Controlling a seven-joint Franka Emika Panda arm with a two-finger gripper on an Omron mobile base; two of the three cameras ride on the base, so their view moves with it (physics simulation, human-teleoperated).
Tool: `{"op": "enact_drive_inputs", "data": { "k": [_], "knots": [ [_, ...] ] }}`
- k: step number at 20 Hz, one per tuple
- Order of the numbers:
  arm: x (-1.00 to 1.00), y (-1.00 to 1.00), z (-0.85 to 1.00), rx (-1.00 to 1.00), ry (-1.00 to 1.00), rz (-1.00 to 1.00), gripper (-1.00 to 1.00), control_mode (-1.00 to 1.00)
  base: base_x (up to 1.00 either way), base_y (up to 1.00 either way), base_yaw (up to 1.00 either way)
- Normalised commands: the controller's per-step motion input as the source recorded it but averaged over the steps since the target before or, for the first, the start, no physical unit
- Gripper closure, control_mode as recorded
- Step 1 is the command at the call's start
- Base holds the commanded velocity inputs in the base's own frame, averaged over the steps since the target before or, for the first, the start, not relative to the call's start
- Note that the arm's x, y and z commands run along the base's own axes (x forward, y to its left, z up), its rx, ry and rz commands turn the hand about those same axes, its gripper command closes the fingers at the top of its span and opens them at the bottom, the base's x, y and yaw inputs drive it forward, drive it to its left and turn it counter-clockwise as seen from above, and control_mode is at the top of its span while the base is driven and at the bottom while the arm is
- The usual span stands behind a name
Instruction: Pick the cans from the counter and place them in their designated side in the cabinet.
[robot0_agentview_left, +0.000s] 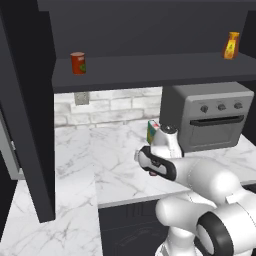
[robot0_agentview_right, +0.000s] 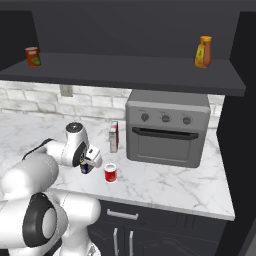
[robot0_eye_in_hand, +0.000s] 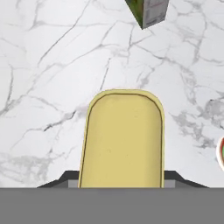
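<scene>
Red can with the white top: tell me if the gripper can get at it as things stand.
Probably not right away. The gripper looks closed on the yellow-topped tin, so it is occupied. The red can stands beside it on the counter, open from above, with nothing else in the way.

This is a kitchen. A white marble counter (robot0_agentview_right: 165, 185) with grey lines sits on dark cupboards with handles. A grey oven (robot0_agentview_right: 167, 129) with three knobs stands at its back edge, by a white brick wall (robot0_agentview_left: 115, 107). A dark cabinet (robot0_agentview_right: 125, 67) shelf above holds a food can and a bottle
</scene>
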Motion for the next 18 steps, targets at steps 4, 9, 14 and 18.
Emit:
{"op": "enact_drive_inputs", "data": {
  "k": [4,9,14,18],
  "knots": [
    [-0.03,0.00,0.22,0.02,-0.03,0.07,1.00,-1.00,0.00,0.00,0.00],
    [-0.11,0.00,0.17,0.00,-0.01,0.07,1.00,-1.00,0.00,0.00,0.00],
    [-0.17,0.00,0.17,0.00,-0.02,0.07,1.00,-1.00,0.00,0.00,0.00],
    [-0.20,0.00,0.18,0.00,-0.03,0.07,1.00,-1.00,0.00,0.00,0.00]
  ]
}}
